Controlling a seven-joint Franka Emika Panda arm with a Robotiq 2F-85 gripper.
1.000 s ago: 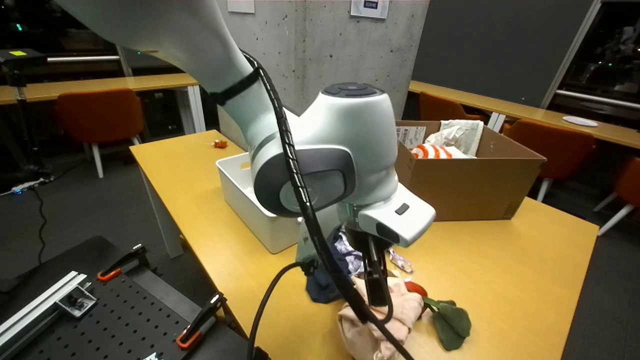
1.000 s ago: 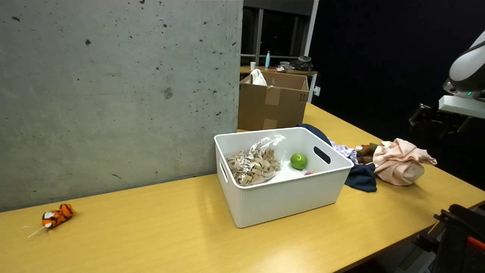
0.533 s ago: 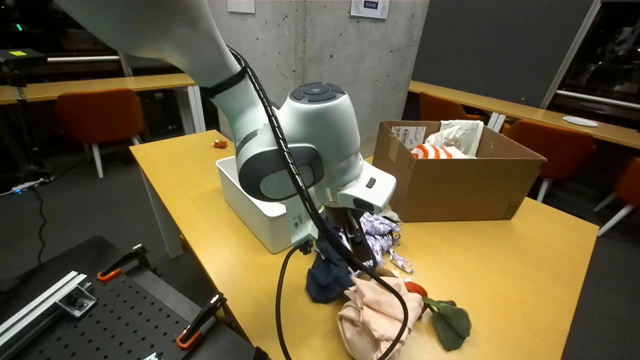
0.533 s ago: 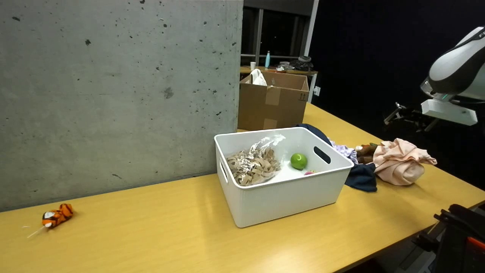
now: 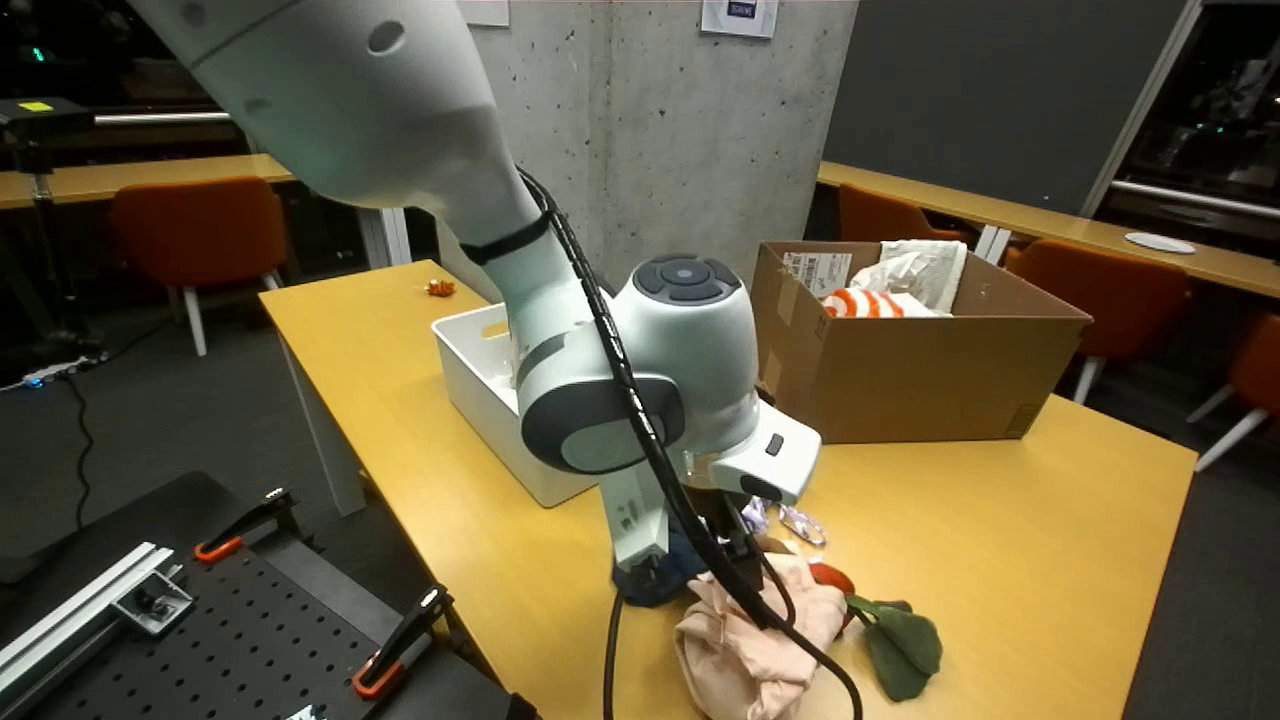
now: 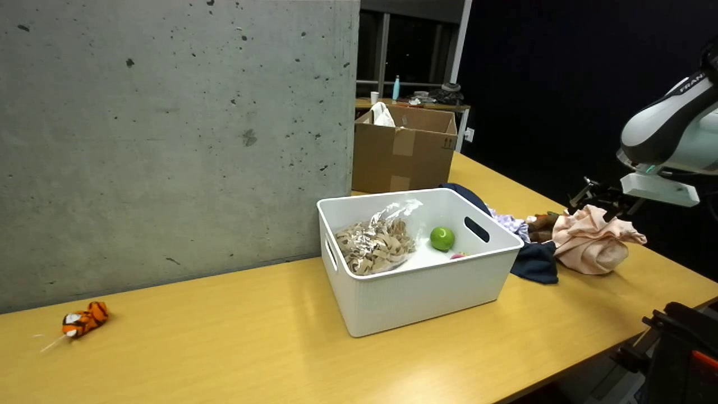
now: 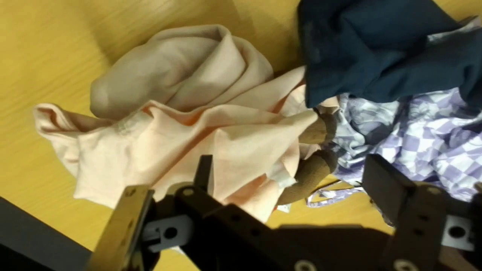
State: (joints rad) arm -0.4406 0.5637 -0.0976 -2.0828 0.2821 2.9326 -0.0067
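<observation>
Wrist view is showing the jaws standing released and spread wide apart above a crumpled peach cloth, which is lying on the table. One jaw is overlapping the peach cloth in that view, while the opposite one is hanging over the edge of a purple-and-white checked cloth; the views are leaving unclear whether they are touching either cloth. Between the jaws, the hem of the peach cloth is showing, and a partly covered brown thing is lying right against it. A thin strap of the checked cloth is trailing just beside the brown thing, and a navy cloth is lying partly over the checked one.

In an exterior view, the arm is bending down over these cloths and hiding most of the jaws; beside the peach cloth, a red thing is showing next to green leaves. A cardboard box is standing farther along the table, holding an orange-striped white item.

In an exterior view, a white bin is standing near the cloths, carrying a clear bag of tan strips, a green fruit and a small pink thing. An orange-and-black striped toy is lying well apart from the bin, toward one end of the table, and a concrete wall is rising behind them.
</observation>
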